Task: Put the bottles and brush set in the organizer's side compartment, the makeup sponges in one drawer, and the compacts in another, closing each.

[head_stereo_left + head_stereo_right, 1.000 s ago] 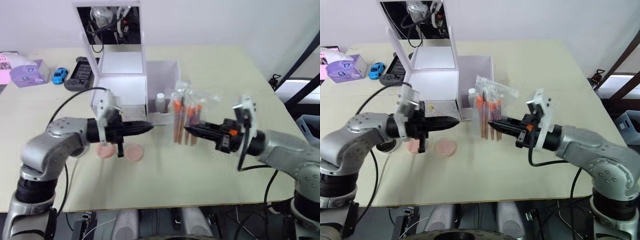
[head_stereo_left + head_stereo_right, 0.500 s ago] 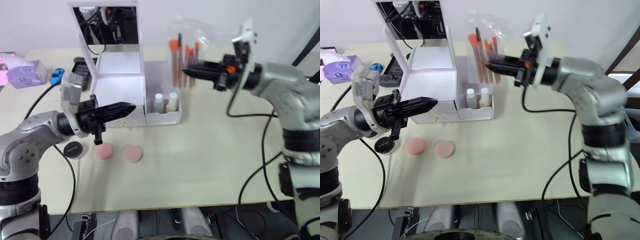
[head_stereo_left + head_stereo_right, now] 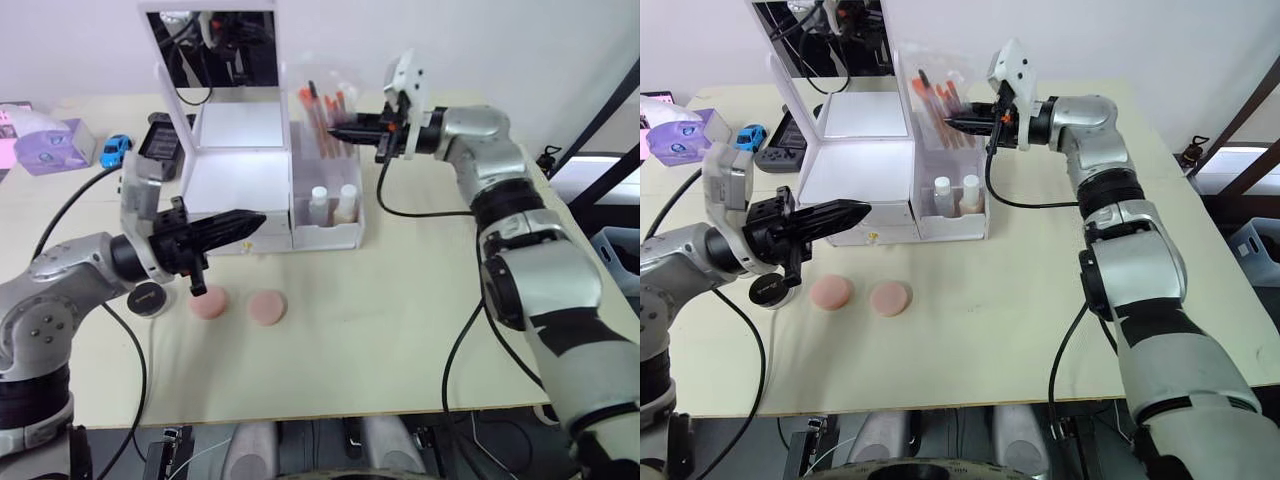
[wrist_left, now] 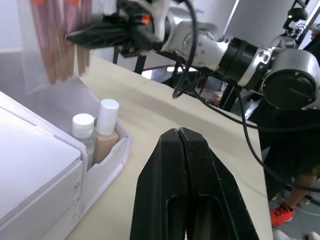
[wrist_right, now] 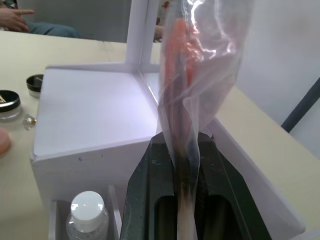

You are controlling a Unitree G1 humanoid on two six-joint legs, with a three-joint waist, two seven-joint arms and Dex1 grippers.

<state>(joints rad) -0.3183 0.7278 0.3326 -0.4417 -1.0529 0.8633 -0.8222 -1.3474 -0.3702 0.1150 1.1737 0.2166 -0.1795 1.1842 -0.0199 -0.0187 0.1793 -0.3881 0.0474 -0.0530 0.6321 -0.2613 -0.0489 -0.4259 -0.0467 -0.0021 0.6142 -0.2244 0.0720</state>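
Right end effector clamped on brush set, upper centre, above side compartment | bottles standing in its front | left end effector pinched empty, centre left | makeup sponges on beige desk | white wall behind, probably.

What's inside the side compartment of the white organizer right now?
Two bottles stand on the shelf at the front of the side compartment. The right pincer holds the brush set above its deep part, whose floor is hidden.
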